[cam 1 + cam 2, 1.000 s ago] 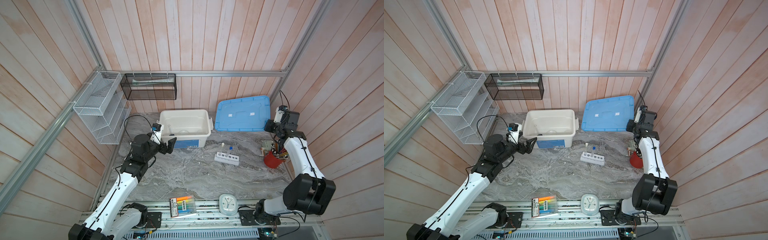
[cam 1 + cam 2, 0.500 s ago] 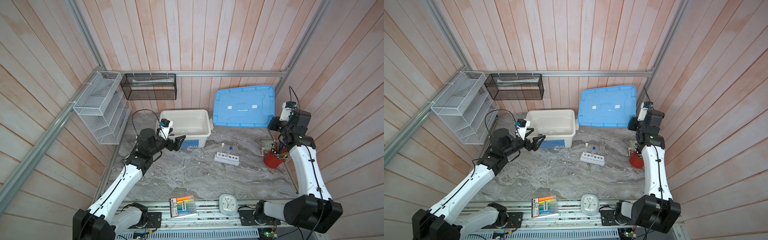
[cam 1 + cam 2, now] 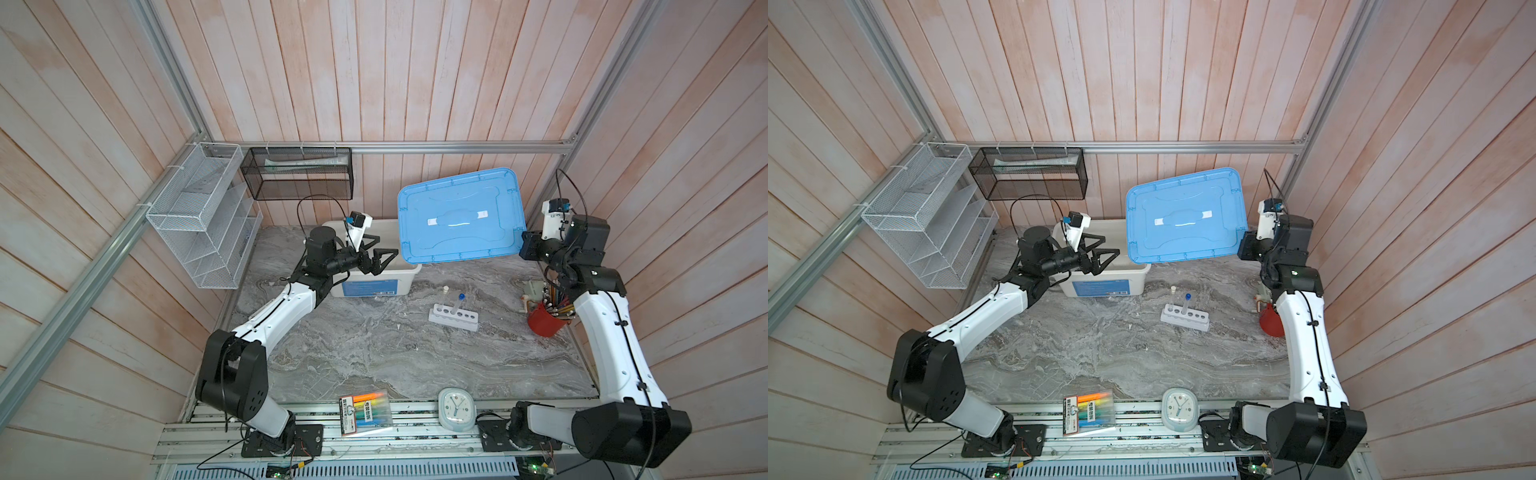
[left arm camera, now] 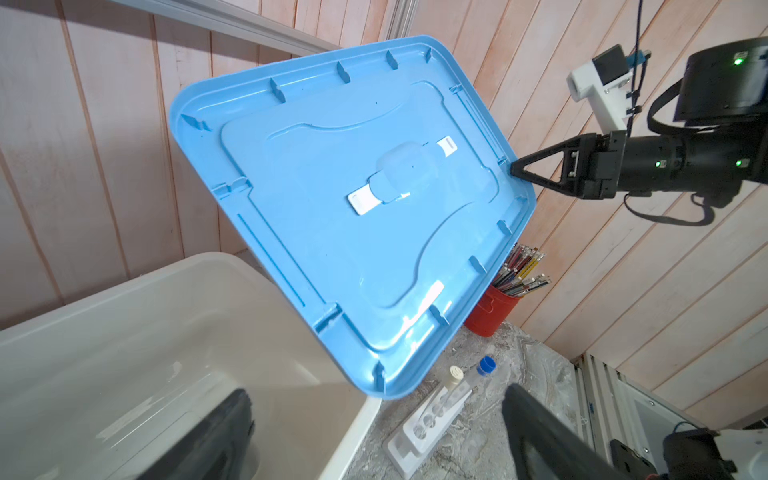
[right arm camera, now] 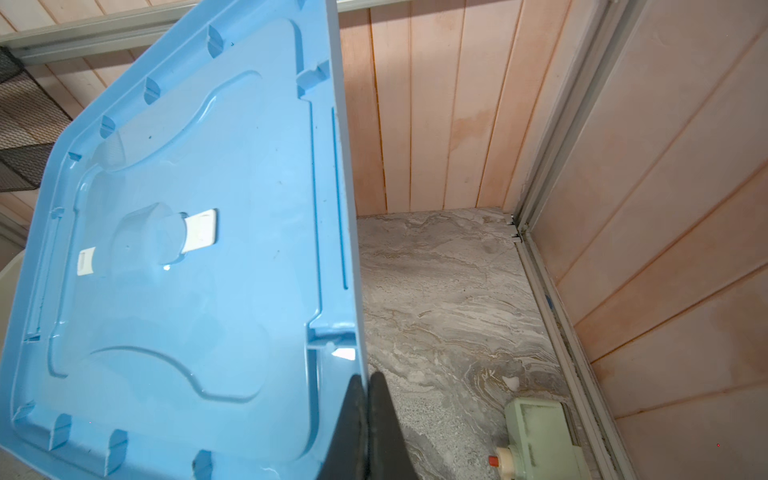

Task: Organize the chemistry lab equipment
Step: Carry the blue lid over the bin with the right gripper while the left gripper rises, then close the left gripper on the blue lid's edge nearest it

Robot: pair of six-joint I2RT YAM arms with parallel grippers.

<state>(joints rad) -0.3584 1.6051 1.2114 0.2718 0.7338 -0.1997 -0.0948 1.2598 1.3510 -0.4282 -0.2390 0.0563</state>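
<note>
White rack (image 3: 454, 319), long axis left-right, tubes (image 3: 458, 304) upright

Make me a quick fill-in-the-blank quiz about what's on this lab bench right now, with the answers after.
The right gripper is shut on the edge of the ____ lid.
The white six-hole rack holds ____ capped tubes.
The left gripper, by the white bin, has its jaws ____.
The pencils stand in a ____ cup.
Missing words: blue; two; open; red.
</note>
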